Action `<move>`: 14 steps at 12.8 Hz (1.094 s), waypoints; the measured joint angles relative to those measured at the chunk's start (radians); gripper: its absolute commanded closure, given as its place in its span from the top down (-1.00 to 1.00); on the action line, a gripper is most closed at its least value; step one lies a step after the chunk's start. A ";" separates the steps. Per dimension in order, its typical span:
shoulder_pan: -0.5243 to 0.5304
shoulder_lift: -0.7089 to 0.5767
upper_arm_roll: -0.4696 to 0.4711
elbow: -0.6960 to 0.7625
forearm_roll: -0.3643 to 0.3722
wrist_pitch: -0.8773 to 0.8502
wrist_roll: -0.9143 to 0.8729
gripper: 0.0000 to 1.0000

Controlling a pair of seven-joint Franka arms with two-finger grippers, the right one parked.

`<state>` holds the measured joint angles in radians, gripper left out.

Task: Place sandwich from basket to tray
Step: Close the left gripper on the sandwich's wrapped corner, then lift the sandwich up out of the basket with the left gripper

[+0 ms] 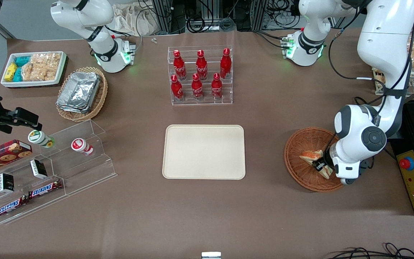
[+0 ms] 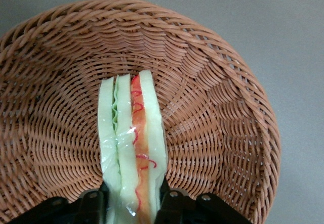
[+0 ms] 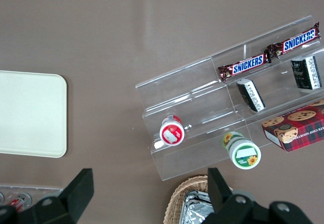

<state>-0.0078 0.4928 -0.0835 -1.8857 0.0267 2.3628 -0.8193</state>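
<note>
1. a brown table is seen from the front, with the working arm reaching down at its own end.
2. a round reddish-brown wicker basket sits there, and the gripper is lowered inside it.
3. the sandwich is still in the basket; it is clamped on edge between the black fingers, so the pincer is closed on it. white bread, green filling and orange-red filling are shown as stripes.
4. in the front view an orange-topped piece is also seen in the basket, just beside the gripper; whether it belongs to the same sandwich cannot be told.
5. a flat cream tray with rounded corners lies at the middle of the table, well apart from the basket, with nothing on it.
6. a clear stepped rack, farther from the camera than the tray, holds six red bottles.
7. toward the parked arm's end, a tan oval basket holds stacked foil containers.
8. a white tray near it holds packaged snacks.
9. a clear tiered stand carries small cups, dark packets and chocolate bars.
</note>
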 measured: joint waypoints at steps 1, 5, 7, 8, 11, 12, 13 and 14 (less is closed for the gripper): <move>0.000 0.002 0.000 0.002 0.000 -0.001 -0.005 -0.89; 0.000 0.003 0.000 0.012 0.000 -0.006 -0.010 -0.89; 0.000 0.002 -0.001 0.061 0.013 -0.082 -0.006 -0.89; 0.000 0.000 -0.002 0.114 0.038 -0.177 0.006 -0.91; -0.004 -0.010 -0.007 0.337 0.068 -0.492 0.139 -1.00; -0.004 -0.015 -0.012 0.408 0.069 -0.567 0.180 -1.00; -0.004 -0.022 -0.026 0.465 0.068 -0.621 0.207 -1.00; -0.004 -0.029 -0.050 0.504 0.068 -0.654 0.215 -1.00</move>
<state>-0.0121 0.4639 -0.1335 -1.3813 0.0952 1.7092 -0.6041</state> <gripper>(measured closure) 0.841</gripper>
